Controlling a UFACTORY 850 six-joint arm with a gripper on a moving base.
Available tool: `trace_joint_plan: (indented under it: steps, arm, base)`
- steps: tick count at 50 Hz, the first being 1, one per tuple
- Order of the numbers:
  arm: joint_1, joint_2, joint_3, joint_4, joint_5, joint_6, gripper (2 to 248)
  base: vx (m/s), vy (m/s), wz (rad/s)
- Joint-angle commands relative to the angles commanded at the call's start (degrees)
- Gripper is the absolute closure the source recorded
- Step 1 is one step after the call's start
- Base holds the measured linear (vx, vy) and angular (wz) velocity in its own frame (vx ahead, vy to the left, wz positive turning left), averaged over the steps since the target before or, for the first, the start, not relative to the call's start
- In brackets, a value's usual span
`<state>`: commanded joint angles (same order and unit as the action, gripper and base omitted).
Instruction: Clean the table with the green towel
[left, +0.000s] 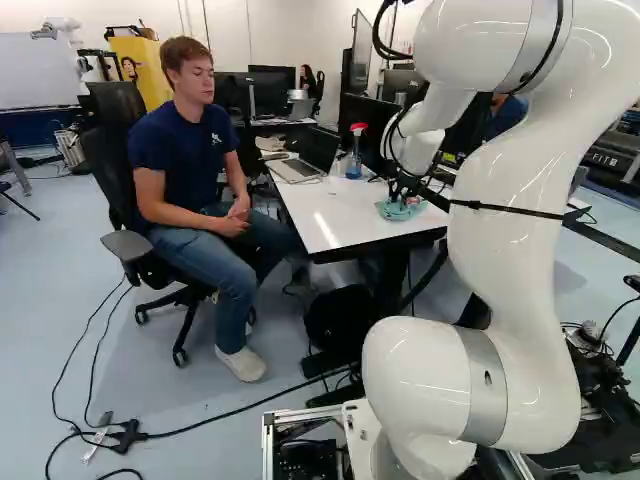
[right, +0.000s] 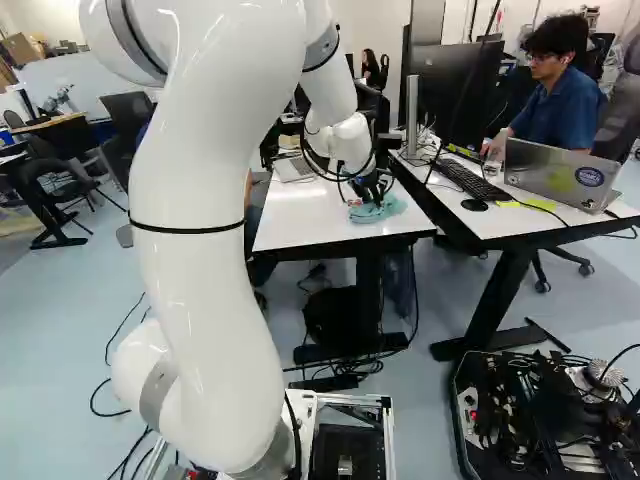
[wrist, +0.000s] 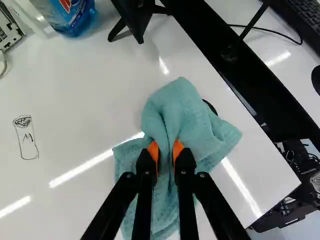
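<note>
Towel (wrist: 192, 120) pinched in my gripper (wrist: 165, 149), resting on table (wrist: 85, 95). Taking twelve o'clock as ahead of gripper, drawn mark (wrist: 26, 137) lies at nine, well apart; I'd wipe that way.

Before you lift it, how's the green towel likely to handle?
Likely floppy: the towel lies in soft folds, pinched by the end effector. Probably light, since it looks like cloth. Pushed, it may crumple: its edges lie loose on the table.
</note>
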<state>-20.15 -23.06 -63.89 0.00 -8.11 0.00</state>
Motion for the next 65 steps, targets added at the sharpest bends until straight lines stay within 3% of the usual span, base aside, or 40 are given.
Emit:
trace_joint_plan:
  steps: [65]
  arm:
    - [0.16, 9.49, 1.76, 0.00, 0.00, 0.00, 199]
  base:
    - [0.000, 0.000, 0.000]
